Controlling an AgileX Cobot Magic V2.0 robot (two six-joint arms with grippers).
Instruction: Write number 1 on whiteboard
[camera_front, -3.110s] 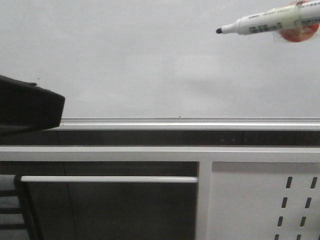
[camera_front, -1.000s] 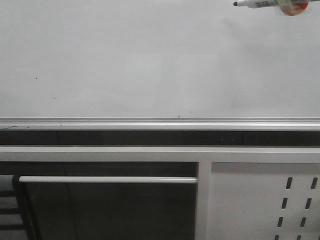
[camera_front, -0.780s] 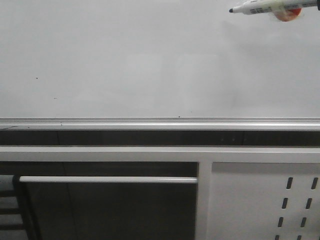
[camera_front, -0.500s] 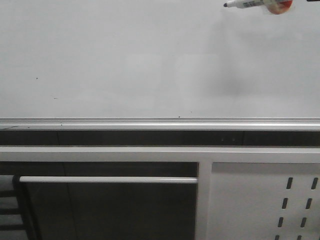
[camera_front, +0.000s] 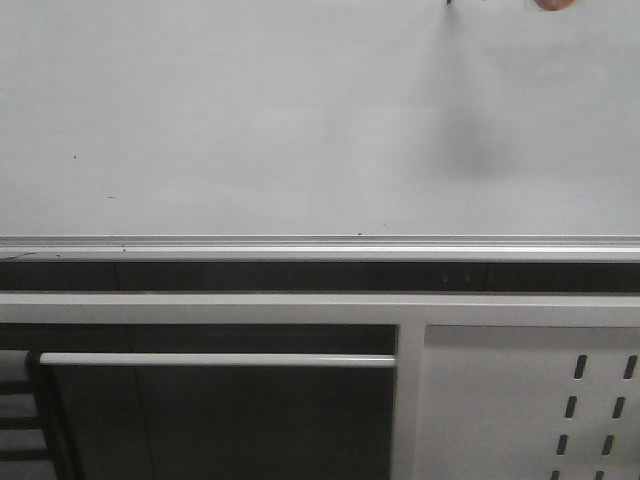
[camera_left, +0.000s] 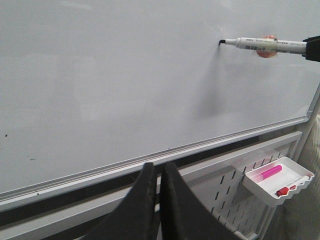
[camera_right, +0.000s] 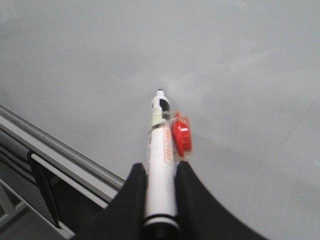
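Observation:
The whiteboard (camera_front: 250, 120) fills the upper part of the front view, glossy white with a silver rail along its lower edge. My right gripper (camera_right: 160, 170) is shut on a white marker (camera_right: 161, 150) that carries a red clip. The marker's black tip (camera_left: 220, 42) rests against or right at the board high up, as the left wrist view shows. Only a sliver of the marker (camera_front: 553, 3) shows at the front view's top edge. The number 1 is not in view on the board. My left gripper (camera_left: 159, 167) is shut and empty, below the board's rail.
The aluminium rail (camera_front: 320, 245) runs under the board, with a white frame and a horizontal bar (camera_front: 215, 359) below. A white slotted panel (camera_front: 520, 400) sits at lower right. A small white tray (camera_left: 277, 181) holding a pink pen hangs on that panel.
The marker has risen and moved toward the board until it nearly leaves the top of the front view. A shadow has grown on the board beneath it. The dark left arm left the front view earlier.

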